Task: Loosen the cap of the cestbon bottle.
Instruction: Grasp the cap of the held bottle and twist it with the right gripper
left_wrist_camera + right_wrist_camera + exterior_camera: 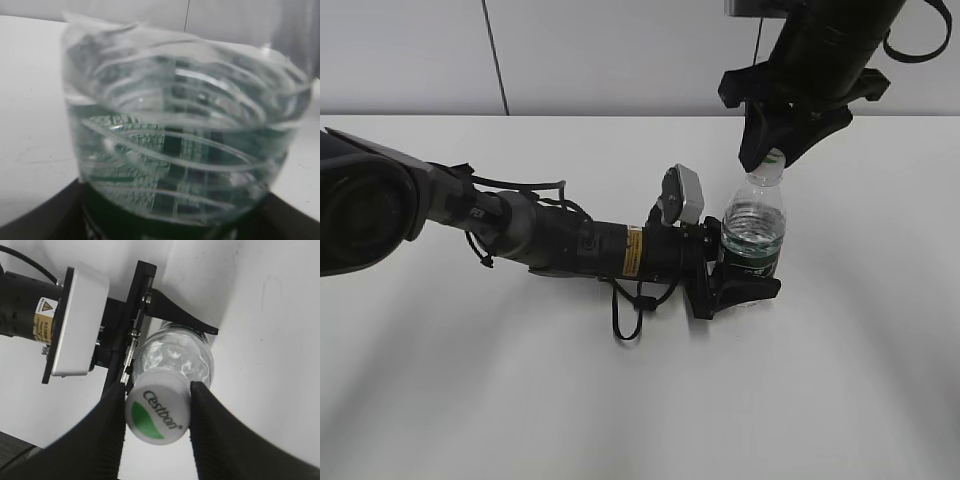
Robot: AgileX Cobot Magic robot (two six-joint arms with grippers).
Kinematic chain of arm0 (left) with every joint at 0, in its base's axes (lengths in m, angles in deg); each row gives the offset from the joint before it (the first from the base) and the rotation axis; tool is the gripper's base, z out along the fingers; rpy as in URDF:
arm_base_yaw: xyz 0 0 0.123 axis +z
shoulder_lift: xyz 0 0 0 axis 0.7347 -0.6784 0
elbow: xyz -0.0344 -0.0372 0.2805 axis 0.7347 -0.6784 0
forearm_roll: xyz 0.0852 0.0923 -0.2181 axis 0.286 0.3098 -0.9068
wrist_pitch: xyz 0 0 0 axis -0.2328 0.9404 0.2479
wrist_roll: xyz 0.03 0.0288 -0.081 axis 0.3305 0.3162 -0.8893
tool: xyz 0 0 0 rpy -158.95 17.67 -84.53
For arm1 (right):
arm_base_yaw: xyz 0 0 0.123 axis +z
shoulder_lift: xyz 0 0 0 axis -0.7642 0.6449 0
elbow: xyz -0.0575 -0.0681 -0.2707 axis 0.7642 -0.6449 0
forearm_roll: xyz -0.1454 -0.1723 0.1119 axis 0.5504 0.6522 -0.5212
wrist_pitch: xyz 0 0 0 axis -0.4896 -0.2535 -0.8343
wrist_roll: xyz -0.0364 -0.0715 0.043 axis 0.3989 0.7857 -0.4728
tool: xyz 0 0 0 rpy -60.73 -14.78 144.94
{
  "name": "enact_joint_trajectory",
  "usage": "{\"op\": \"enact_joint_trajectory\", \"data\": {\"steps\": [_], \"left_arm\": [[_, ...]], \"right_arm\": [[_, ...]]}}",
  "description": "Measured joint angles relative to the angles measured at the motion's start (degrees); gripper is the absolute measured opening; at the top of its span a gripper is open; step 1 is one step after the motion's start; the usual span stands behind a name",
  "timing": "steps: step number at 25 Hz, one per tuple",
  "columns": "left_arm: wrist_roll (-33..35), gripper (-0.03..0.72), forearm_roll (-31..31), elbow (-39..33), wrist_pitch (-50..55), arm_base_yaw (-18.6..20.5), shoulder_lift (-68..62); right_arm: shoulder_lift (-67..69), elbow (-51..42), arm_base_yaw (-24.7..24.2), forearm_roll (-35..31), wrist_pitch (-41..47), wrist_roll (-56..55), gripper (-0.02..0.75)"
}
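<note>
I have one cestbon bottle (754, 225) standing upright on the white bench (520, 400), right of the middle and closer to the far edge than to the near one. It is about half full, with the dark green label band low on its body.

My left gripper (745, 280) reaches in low from the left side of the bench, and its jaws are pinching the bottle around the label band, one black finger showing at the near side of the base. In the left wrist view the ribbed clear body (182, 145) fills almost the whole picture, with the black jaws only at the bottom corners.

My right gripper (772, 152) hangs down from the far right. In the right wrist view its two black fingers (107, 435) sit one on each side of the single cap (157, 411), pressed against its rim, so the jaws are closed on it. The cap's white top shows the green half-circle and the "Cestbon" lettering.

For room: the near half of the bench is bare from the left edge to the right edge, and a bare strip runs behind the bottle toward the far edge and the wall (620, 50). To the left, the left arm lies along the bench and takes up that side.

Count: one bottle, one cap, two grippers.
</note>
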Motion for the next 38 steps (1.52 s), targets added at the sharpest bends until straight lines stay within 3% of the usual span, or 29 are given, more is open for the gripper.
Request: {"op": "enact_joint_trajectory", "data": {"steps": [4,11,18,26,31,38], "left_arm": [[0.1,0.502,0.0,0.0,0.0,0.0,0.0],[0.2,0.502,0.0,0.0,0.1,0.0,0.0],[0.3,0.502,0.1,0.0,0.1,0.0,0.0],[0.0,0.502,0.0,0.0,0.1,0.0,0.0],[0.0,0.502,0.0,0.0,0.1,0.0,0.0],[0.0,0.502,0.0,0.0,0.1,0.0,0.0]], "right_arm": [[0.0,0.0,0.0,0.1,0.0,9.2,0.302],[0.0,0.1,0.0,-0.1,0.1,34.7,0.302],[0.0,0.1,0.0,-0.4,0.2,38.6,0.308],[0.0,0.1,0.0,-0.3,0.4,34.5,0.512],[-0.1,0.1,0.0,-1.2,0.4,26.9,0.533],[-1.8,0.0,0.0,-1.9,-0.2,-1.5,0.536]]}}
